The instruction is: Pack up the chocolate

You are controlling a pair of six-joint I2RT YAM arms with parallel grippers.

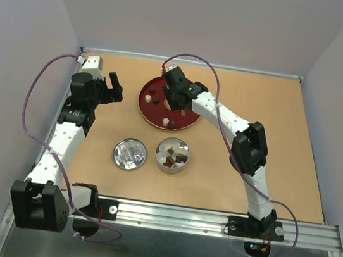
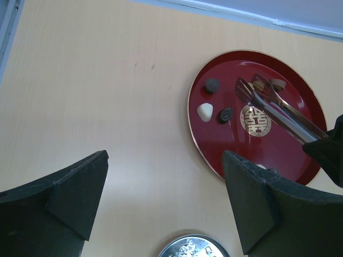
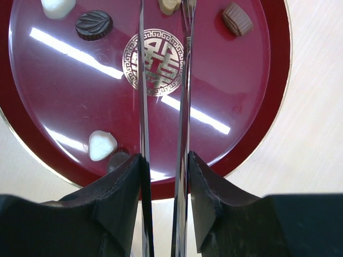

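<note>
Right arm stretched forward over the red plate point(image 1: 148, 110), right gripper point(image 3: 164, 166) partly closed, 2 fingers clamped on the metal tongs point(image 3: 142, 96), which point along the plate. Left arm folded up at the left side, left gripper point(image 2: 165, 158) wide open, holding nothing. The chocolate point(image 3: 94, 24) lies loose on the plate, dark, brown and white pieces; 1 cream piece at the tong tips. The round tin point(image 1: 157, 155) nearer the bases holds more pieces, a silver lid point(image 1: 129, 154) just beside it.

We see the chocolate point(image 3: 94, 24) as small separate pieces lying on the red plate point(image 3: 80, 91): a dark oval with a leaf pattern, two cream-white lumps, a brown ridged cup and a tan piece. Several more brown and dark pieces sit bunched inside the round tin point(image 1: 158, 152).
</note>
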